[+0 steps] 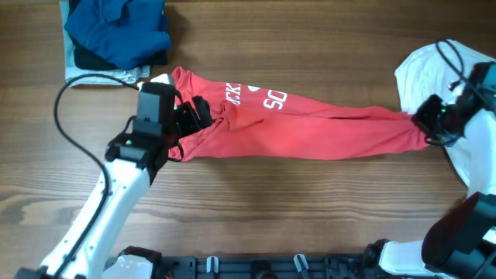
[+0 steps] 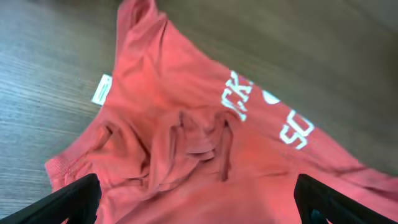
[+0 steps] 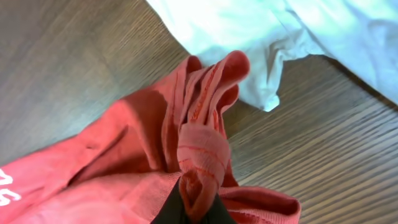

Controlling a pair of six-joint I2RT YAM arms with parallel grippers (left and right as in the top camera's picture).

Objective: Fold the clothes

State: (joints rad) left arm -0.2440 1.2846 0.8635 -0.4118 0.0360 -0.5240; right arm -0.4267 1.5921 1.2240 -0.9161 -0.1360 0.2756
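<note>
Table [image 1: 310, 225], overhead: bare wood grain, and all the stuff lies on it.
Overhead, red T-shirt [image 1: 310, 128]: pulled into a long rumpled band across the middle, with white lettering [image 1: 256, 97] facing up near its left end.
Overhead, left gripper [image 1: 197, 116]: sits over the left end of the red T-shirt, jaws spread wide, nothing pinched.
Overhead, right gripper [image 1: 422, 124]: at the right end, clamped tight on the bunched-up tip of the red T-shirt.
Overhead, white shirt [image 1: 422, 70]: crumpled at the right edge, partly under the right arm, right beside the red tip.
Overhead, extras: heap of blue clothes [image 1: 116, 31] top left, and a black cable [image 1: 66, 116] looping beside the left arm.
Left wrist, red T-shirt: fills most of the view, with wrinkly folds in the middle. There's a small white tag [image 2: 101, 89] on its left edge, and the lettering is off to the right.
Left wrist, fingertips [image 2: 71, 202]: two dark tips poke in at the bottom corners, far apart, with cloth between them. Can't tell if they touch it.
Right wrist, red T-shirt: the end is gathered into a tight bundle of pleats, squeezed between the dark fingers [image 3: 166, 216] at the bottom edge.
Right wrist, white shirt: top right, and the red bundle's tip lies against its edge.
</note>
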